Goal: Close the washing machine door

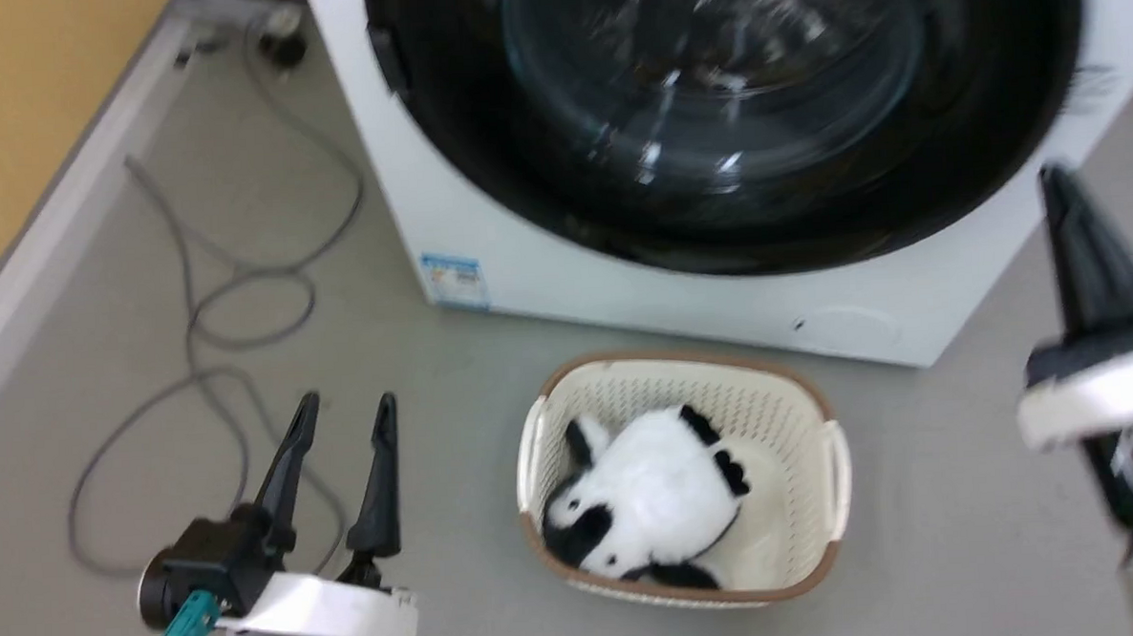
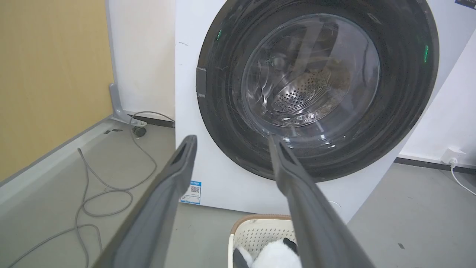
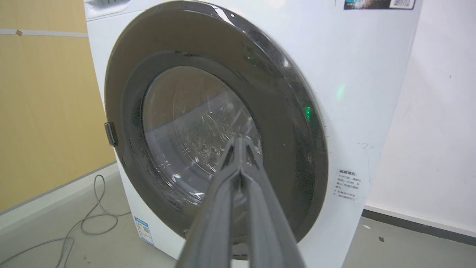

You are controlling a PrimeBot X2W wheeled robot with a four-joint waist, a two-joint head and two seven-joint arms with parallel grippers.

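Note:
The washing machine is a big white box with a small blue sticker low on its front. Its round black door lies flat against the front, glass window facing out. The steel drum shows through that glass in the left wrist view. My left gripper hangs open at the lower left, away from the machine, nothing between its fingers. My right gripper is shut with nothing in it, pointing at the door from a short way off; in the head view its fingers stand at the right edge.
A cream perforated basket with a black-and-white plush toy sits on the grey floor just before the machine. Grey cables loop on the floor at the left beside a yellow wall. A white wall stands right of the machine.

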